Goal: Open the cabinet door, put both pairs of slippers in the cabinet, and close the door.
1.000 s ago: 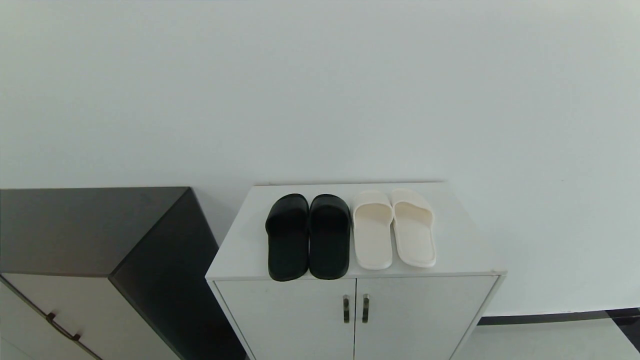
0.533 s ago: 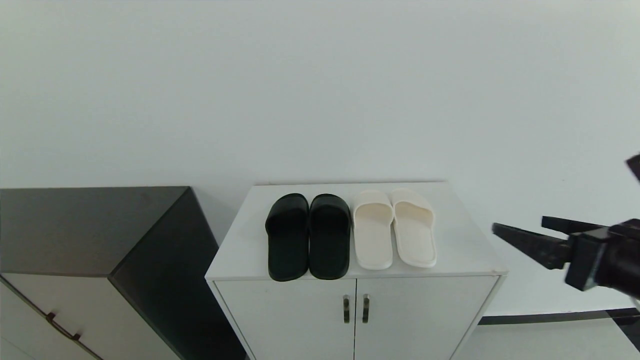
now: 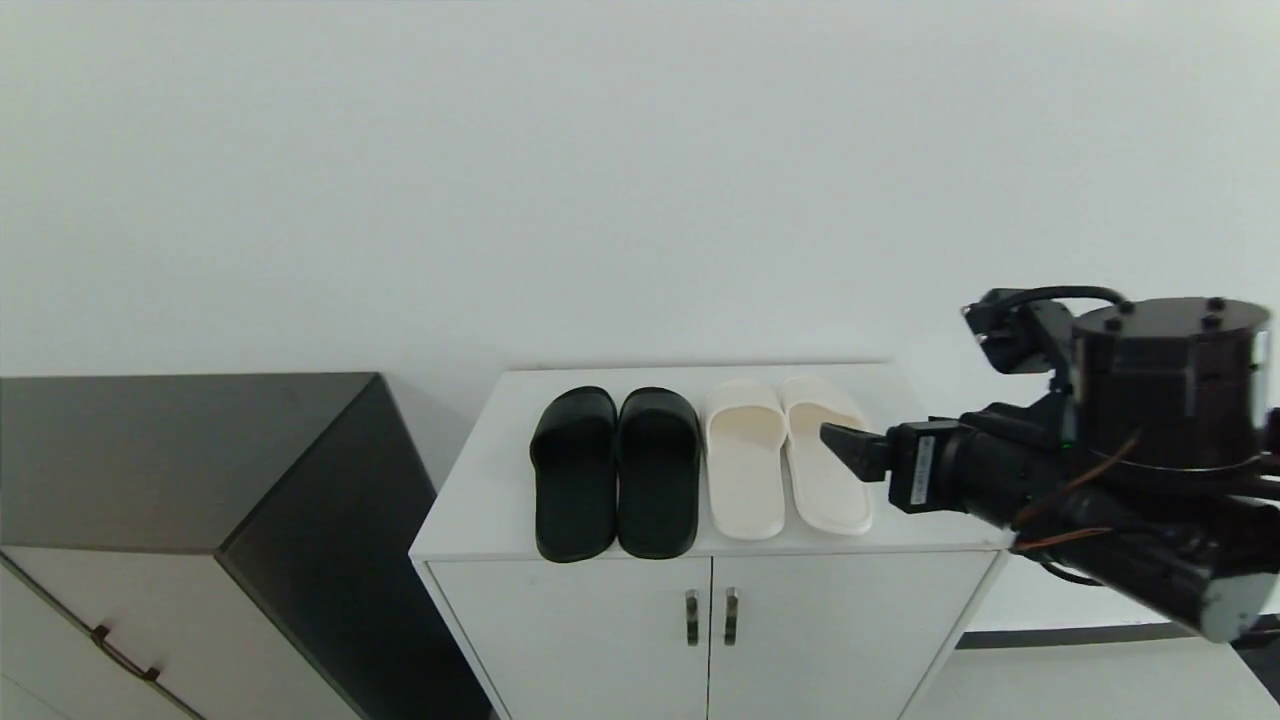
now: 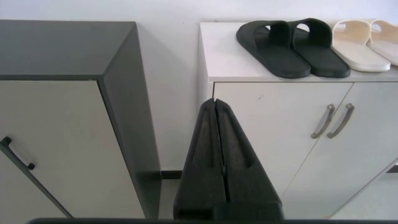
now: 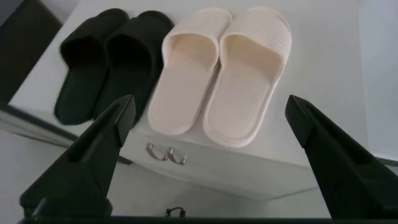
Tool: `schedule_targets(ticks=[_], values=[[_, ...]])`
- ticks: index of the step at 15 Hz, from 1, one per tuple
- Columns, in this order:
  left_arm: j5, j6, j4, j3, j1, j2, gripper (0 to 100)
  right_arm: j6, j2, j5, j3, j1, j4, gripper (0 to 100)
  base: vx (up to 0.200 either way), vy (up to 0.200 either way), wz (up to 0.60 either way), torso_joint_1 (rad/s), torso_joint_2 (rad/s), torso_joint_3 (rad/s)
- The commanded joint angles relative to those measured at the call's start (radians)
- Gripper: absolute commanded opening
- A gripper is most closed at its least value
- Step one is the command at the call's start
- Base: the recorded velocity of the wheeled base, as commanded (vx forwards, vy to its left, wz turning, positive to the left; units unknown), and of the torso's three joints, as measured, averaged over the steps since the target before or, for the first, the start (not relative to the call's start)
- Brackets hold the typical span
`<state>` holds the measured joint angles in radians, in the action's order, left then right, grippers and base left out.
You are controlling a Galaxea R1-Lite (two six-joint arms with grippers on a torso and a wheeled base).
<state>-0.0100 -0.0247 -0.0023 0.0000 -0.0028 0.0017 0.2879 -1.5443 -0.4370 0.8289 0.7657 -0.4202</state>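
The right gripper (image 5: 209, 102) is spread wide, its two dark fingers (image 5: 93, 162) far apart with nothing between them. It hangs above the top of the white cabinet (image 3: 480, 500), near that top's right end. The cream slippers (image 5: 224, 68) lie directly ahead of it and a little below. In the head view its tip overlaps the outer edge of the nearest cream slipper, while the wrist view shows the fingers clear of the pair.

Just beyond the cream pair, on the side away from this gripper, lie the black slippers (image 5: 106, 62). The two pairs sit side by side in one row. All four slippers rest flat on the cabinet top, with their toes toward the wall (image 3: 640, 180) and their heels near the front edge.

Below the gripper, the cabinet's two doors (image 3: 590, 640) are closed. Their two handles (image 5: 165, 152) stand side by side at the middle seam.

The left gripper (image 4: 215, 106) is clenched, with its fingers pressed together on nothing. It sits above the level of the cabinet top, and faces the gap between the white cabinet and a dark cabinet (image 3: 200, 450). The slippers are off to its right, well apart from it. The dark cabinet stands to its left, with a pale front and a dark handle (image 4: 17, 154).
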Motion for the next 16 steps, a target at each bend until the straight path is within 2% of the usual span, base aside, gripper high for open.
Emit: schedule_targets(ticks=[1, 5, 7, 9, 16], values=[[0.001, 0.0, 0.001, 0.0, 0.0, 0.001, 0, -0.003, -0.206, -0.103, 0.064, 0.01, -0.063, 100, 0.0, 0.0, 0.0, 0.0, 0.0, 0.0], [0.001, 0.0, 0.001, 0.0, 0.0, 0.001, 0, -0.003, -0.347, -0.135, 0.081, 0.006, -0.204, 100, 0.0, 0.0, 0.0, 0.0, 0.0, 0.0], [0.001, 0.0, -0.001, 0.0, 0.0, 0.001, 0, -0.004, -0.396, -0.138, 0.113, 0.003, -0.218, 100, 0.0, 0.0, 0.0, 0.0, 0.0, 0.0], [0.001, 0.0, -0.001, 0.0, 0.0, 0.001, 0, -0.012, -0.447, -0.184, 0.165, 0.001, -0.219, 100, 0.0, 0.0, 0.0, 0.0, 0.0, 0.0], [0.001, -0.001, -0.001, 0.0, 0.0, 0.001, 0, -0.05, -0.556, -0.189, 0.272, -0.043, -0.255, 100, 0.0, 0.0, 0.0, 0.0, 0.0, 0.0]])
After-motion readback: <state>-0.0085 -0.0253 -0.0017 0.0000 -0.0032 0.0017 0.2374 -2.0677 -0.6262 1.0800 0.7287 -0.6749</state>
